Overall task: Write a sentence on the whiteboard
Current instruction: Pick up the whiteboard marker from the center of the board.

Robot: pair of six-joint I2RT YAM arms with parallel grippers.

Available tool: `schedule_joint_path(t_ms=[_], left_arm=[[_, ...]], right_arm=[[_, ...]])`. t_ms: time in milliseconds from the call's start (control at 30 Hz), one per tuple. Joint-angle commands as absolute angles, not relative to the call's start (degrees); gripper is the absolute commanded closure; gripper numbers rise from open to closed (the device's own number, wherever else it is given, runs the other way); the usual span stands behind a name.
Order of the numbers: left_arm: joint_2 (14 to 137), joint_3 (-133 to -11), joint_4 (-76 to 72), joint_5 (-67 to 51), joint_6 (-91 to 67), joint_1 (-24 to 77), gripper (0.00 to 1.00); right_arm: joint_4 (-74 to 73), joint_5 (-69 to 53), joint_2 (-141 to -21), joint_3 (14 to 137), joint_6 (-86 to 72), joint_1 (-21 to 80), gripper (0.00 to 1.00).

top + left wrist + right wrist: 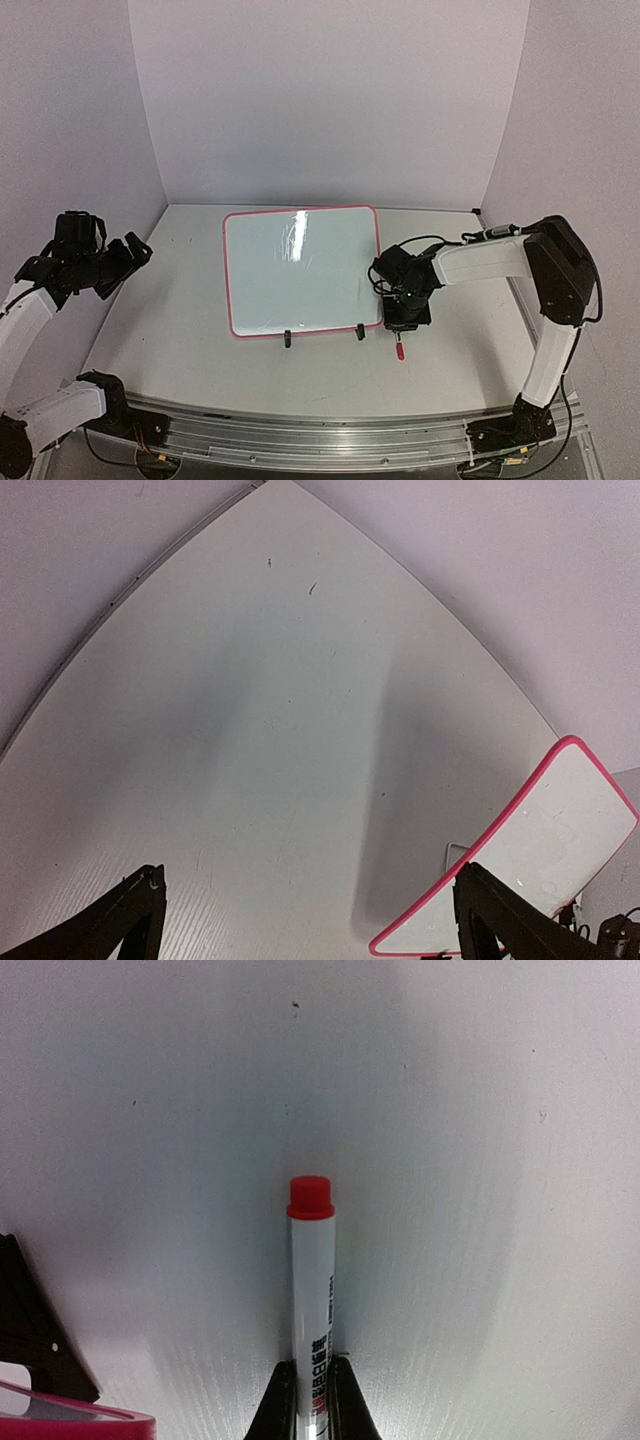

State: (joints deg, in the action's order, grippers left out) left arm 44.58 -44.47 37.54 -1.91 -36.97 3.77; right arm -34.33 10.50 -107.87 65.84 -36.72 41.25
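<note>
Pretty standard two-arm look tbh: white shells on the long links of the left arm (25, 322) and right arm (482, 262), chunky black housings at every joint. Thin black cable (428, 241) looping loose off the right wrist. Black all over on the left hand (128, 255) and right hand (312, 1375), with flat tapered fingers (118, 922). Bolted at the bases onto a ribbed silver rail (330, 440).

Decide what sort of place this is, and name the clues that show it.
Probably a robotics lab test cell: a left arm and right arm bolted to a metal rail, plain pale walls enclosing the white table, with a whiteboard and marker.
</note>
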Motion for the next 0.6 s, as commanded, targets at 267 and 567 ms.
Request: schedule_joint_path(t_ms=[267, 567], left_arm=[[43.78, -46.11, 38.29, -3.15, -37.43, 3.73, 0.00], [43.12, -47.78, 34.60, -13.85, -37.38, 3.75, 0.00]], right_arm=[[-34.45, 14.39, -99.21, 63.02, -37.40, 42.08, 1.00], [-34.33, 12.98, -81.81, 57.16, -38.35, 42.09, 1.00]])
